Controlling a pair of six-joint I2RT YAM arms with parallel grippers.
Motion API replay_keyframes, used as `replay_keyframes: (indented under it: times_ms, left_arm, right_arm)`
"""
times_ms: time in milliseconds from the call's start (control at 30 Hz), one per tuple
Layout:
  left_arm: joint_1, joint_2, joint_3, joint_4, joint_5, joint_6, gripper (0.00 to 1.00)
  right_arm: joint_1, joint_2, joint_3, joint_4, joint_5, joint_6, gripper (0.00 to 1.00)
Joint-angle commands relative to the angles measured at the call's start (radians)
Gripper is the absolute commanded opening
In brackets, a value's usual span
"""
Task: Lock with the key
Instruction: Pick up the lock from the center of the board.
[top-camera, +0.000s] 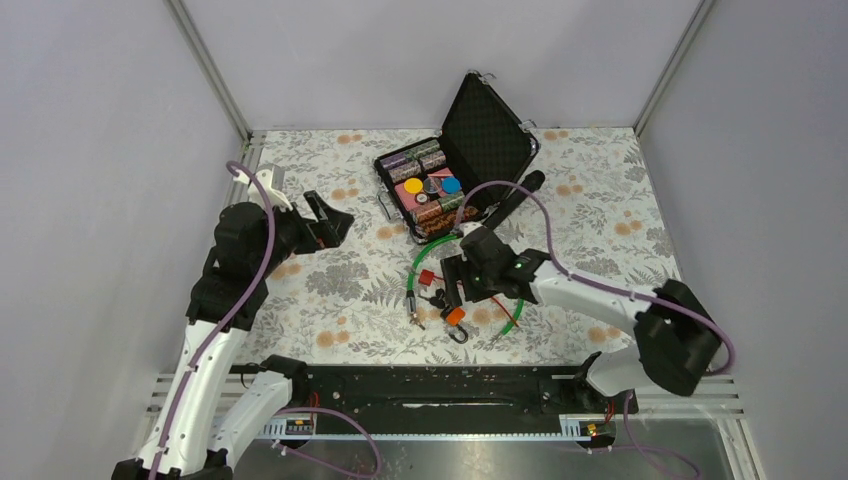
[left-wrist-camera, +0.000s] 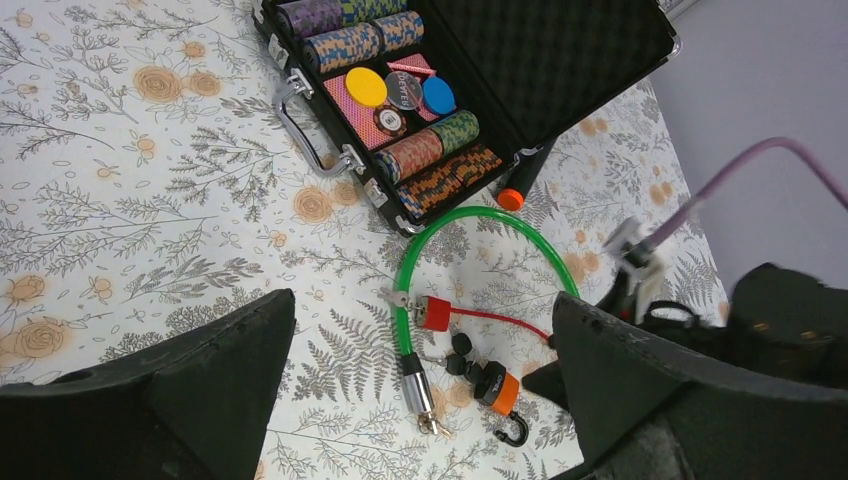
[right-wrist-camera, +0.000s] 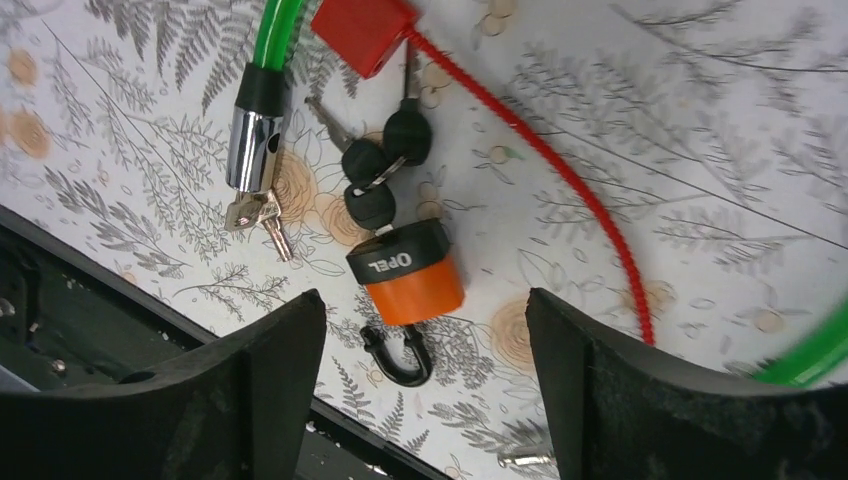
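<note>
The open case (top-camera: 490, 135) sits behind the green cable loop (right-wrist-camera: 272, 30); the left gripper (left-wrist-camera: 422, 300) hangs wide open, empty; the right gripper (right-wrist-camera: 422, 295), jaws also wide and empty, hovers over the orange padlock (right-wrist-camera: 410, 282); the key (right-wrist-camera: 252, 213) lies against the cable's chrome lock end (right-wrist-camera: 250, 150), left of the padlock.

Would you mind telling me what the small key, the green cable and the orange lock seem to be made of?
The key looks like bare silvery metal, glinting. The green cable seems plastic-sleeved: glossy and translucent. The orange lock looks plastic- or rubber-cased, matte, with a black cap.
</note>
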Motion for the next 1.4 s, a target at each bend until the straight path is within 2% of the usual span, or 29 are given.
replay_keyframes:
  times_ms: [0,167,400,700,800,867,933,1167,1367]
  left_arm:
    - [0.004,-0.005,-0.005,0.083,-0.003,-0.002,0.99]
    - [0.004,-0.027,-0.047,0.116,-0.015,-0.028,0.99]
    - [0.004,-0.033,-0.026,0.120,-0.033,-0.018,0.99]
    - [0.004,-0.038,-0.020,0.100,-0.041,-0.003,0.99]
    - [0.004,-0.034,-0.023,0.100,-0.026,-0.005,0.99]
    - [0.004,-0.031,-0.031,0.104,-0.017,-0.013,0.99]
    - [0.004,-0.027,-0.044,0.112,0.004,-0.025,0.99]
    - [0.003,-0.014,-0.184,0.233,0.233,-0.189,0.99]
    - [-0.025,0.036,-0.362,0.509,0.460,-0.348,0.99]
  right_arm:
    - [0.065,0.101,0.067,0.039,-0.036,-0.090,0.76]
    - [0.099,0.202,0.101,0.001,-0.044,-0.153,0.76]
    - [0.117,0.308,0.166,-0.082,-0.011,-0.195,0.74]
    - [0.177,0.387,0.235,-0.177,0.129,-0.209,0.62]
    - [0.179,0.377,0.226,-0.180,0.135,-0.203,0.49]
    - [0.178,0.361,0.219,-0.180,0.151,-0.200,0.37]
    - [0.179,0.335,0.217,-0.180,0.167,-0.208,0.32]
    - [0.179,0.110,0.193,-0.145,0.173,-0.352,0.32]
    - [0.180,-0.149,0.087,-0.025,-0.020,-0.591,0.32]
